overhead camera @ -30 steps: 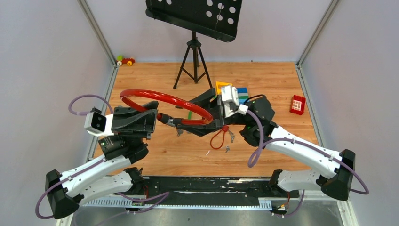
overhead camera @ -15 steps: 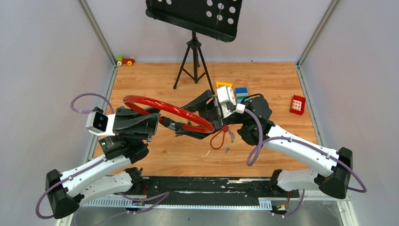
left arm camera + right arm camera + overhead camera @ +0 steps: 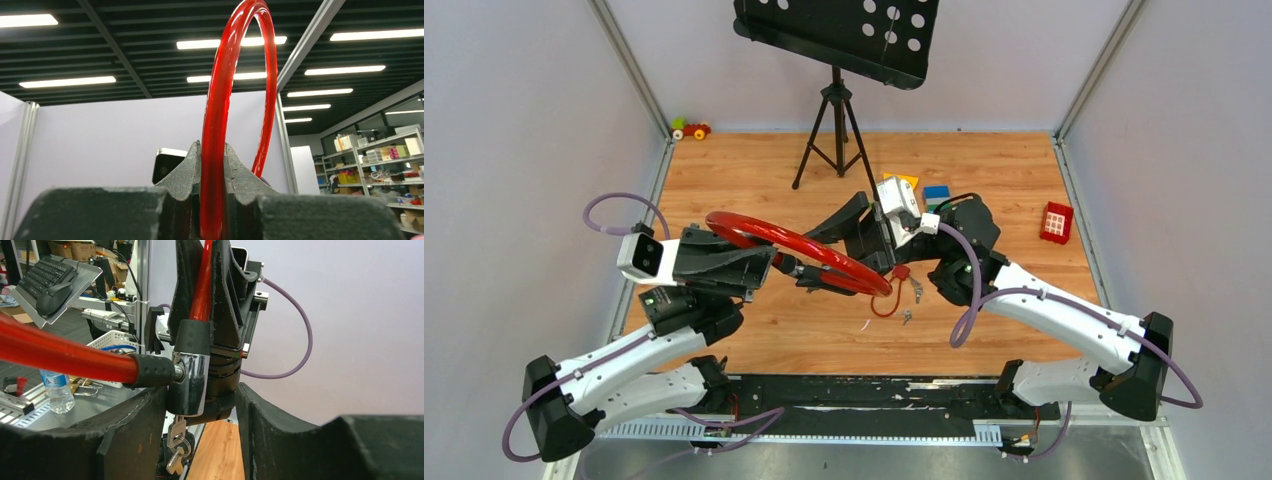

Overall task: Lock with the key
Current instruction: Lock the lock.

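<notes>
Loop of thick red plastic-coated cable (image 3: 809,247) spans between both arms, off table.
Left wrist: left gripper (image 3: 212,155) pinches red cable.
Right wrist: right gripper (image 3: 199,390) spread, flanking chrome lock cylinder (image 3: 189,385). Small silvery metal key (image 3: 175,432) hangs under cylinder, long axis near vertical, upper end at cylinder's underside.

The cable loop (image 3: 829,255) hangs over the middle of the table (image 3: 754,170). The lock barrel (image 3: 190,375) is on the loop's near side. At the barrel's 9 o'clock the left gripper (image 3: 212,150) has the cable between its pressed fingers. From 3 o'clock the right gripper (image 3: 199,390) reaches in, fingers spread either side of the barrel. The key (image 3: 175,435) hangs under the barrel, apparently set in its underside. From the table's middle, the music stand (image 3: 832,120) is at 12 o'clock, the toy car (image 3: 690,129) at 11, the blocks (image 3: 936,193) at 1 and the brick (image 3: 1056,221) at 3. A spare key (image 3: 907,317) lies at 5.
</notes>
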Controlling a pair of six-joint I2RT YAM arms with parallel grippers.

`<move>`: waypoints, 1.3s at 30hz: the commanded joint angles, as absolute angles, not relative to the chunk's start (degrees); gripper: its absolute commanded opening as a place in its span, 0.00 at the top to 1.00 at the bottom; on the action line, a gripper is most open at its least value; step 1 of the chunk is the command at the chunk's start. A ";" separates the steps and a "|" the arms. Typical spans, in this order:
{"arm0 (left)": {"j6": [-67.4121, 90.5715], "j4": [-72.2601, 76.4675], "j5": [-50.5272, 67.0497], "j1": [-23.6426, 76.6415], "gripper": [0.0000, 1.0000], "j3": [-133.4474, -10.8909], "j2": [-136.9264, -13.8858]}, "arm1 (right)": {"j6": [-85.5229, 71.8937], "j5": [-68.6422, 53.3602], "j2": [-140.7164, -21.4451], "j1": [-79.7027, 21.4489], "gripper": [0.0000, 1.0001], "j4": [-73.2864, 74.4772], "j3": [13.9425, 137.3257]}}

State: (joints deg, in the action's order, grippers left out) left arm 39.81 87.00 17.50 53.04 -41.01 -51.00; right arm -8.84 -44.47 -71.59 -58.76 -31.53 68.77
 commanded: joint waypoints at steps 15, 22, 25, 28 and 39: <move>43.74 92.02 20.29 52.82 1.00 -44.44 -53.52 | -11.66 -44.44 -74.05 -57.31 1.00 -25.07 73.90; 39.00 84.91 23.04 52.65 0.63 -42.98 -50.28 | -11.46 -42.60 -72.73 -56.33 1.00 -18.19 75.99; 35.64 75.39 24.55 52.51 0.55 -43.11 -47.32 | -12.89 -44.33 -72.39 -55.69 1.00 -15.42 76.88; 31.50 65.82 26.20 52.55 0.49 -43.45 -44.05 | -13.60 -45.53 -71.50 -55.05 1.00 -12.44 77.32; 17.93 36.80 26.97 52.56 0.49 -48.29 -37.67 | -23.23 -52.96 -69.83 -54.06 1.00 -9.83 78.65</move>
State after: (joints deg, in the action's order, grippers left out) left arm 24.99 49.78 25.19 52.42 -44.47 -38.54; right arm -17.19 -50.57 -72.55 -54.63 -8.93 74.67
